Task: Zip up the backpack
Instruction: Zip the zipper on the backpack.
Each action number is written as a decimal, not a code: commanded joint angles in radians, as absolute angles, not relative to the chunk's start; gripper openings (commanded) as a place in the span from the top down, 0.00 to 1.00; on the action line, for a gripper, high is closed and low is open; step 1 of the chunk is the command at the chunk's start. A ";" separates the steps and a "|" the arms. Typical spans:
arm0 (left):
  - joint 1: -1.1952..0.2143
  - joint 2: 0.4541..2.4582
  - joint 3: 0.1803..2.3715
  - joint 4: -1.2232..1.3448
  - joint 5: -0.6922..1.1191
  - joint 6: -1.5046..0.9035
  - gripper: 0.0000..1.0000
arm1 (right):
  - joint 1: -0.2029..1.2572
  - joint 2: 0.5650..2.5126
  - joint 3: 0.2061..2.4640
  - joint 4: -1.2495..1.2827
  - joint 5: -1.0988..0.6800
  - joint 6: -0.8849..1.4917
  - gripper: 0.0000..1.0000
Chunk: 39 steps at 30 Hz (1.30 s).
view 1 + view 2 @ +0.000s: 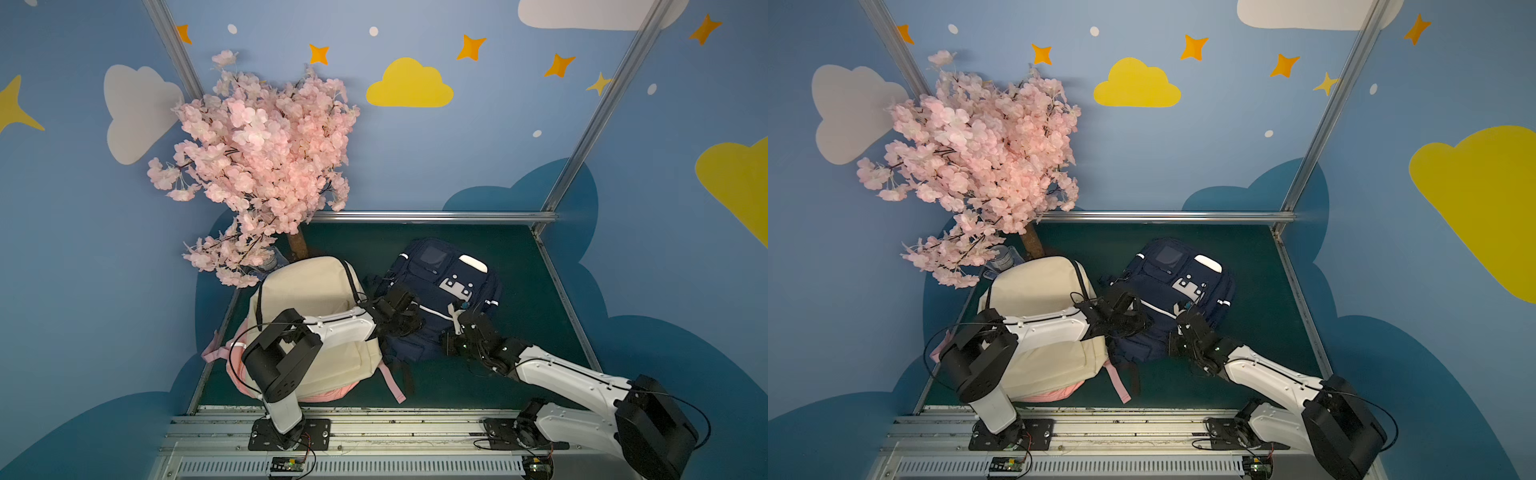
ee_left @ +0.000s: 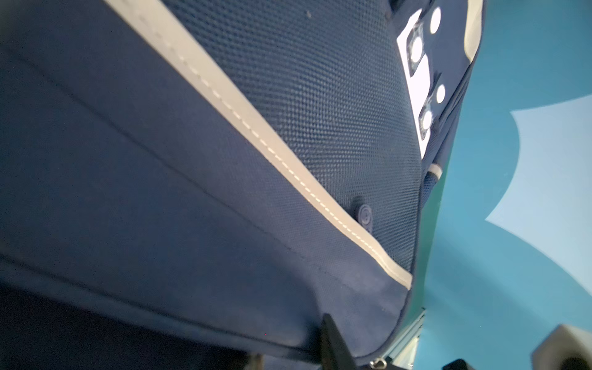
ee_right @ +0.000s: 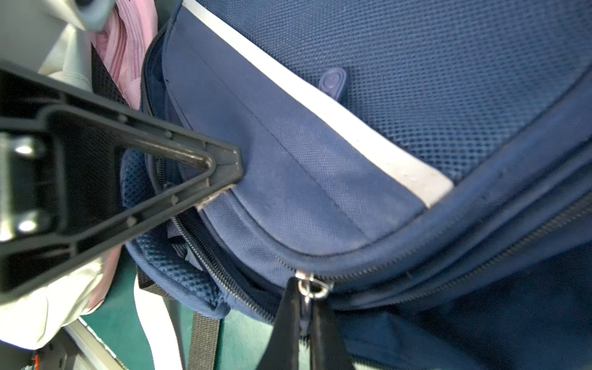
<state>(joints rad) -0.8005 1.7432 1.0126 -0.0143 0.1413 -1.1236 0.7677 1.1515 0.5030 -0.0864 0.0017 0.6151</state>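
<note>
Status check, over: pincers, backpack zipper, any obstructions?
Right pincer shut on zipper pull. Left pincer closing on navy backpack flap edge. Zipper track partly open. Cream backpack close alongside, off the track.

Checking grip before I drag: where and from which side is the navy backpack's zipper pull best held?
By its metal ring, pinched across the flat from outside the bag's edge, as the right hand does: it sticks out from the slider, clear of the navy backpack.

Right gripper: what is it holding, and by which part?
The zipper pull of the navy backpack, pinched near its metal ring by the right gripper.
</note>
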 commanded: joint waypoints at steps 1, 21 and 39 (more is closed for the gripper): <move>-0.796 1.766 1.024 -0.002 0.123 -1.107 0.84 | 0.778 1.111 0.542 -0.099 0.018 0.576 1.00; -0.847 1.707 0.978 -0.015 0.094 -1.114 0.97 | 0.290 1.252 0.588 -0.143 -0.084 0.578 1.00; -0.874 1.769 1.039 -0.006 0.117 -1.106 0.97 | 0.246 1.276 0.680 -0.261 -0.253 0.492 1.00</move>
<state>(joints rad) -0.8600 1.7489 1.0302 0.0818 0.0887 -1.1488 0.2760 1.2896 0.6529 -0.2943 -0.3256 0.5068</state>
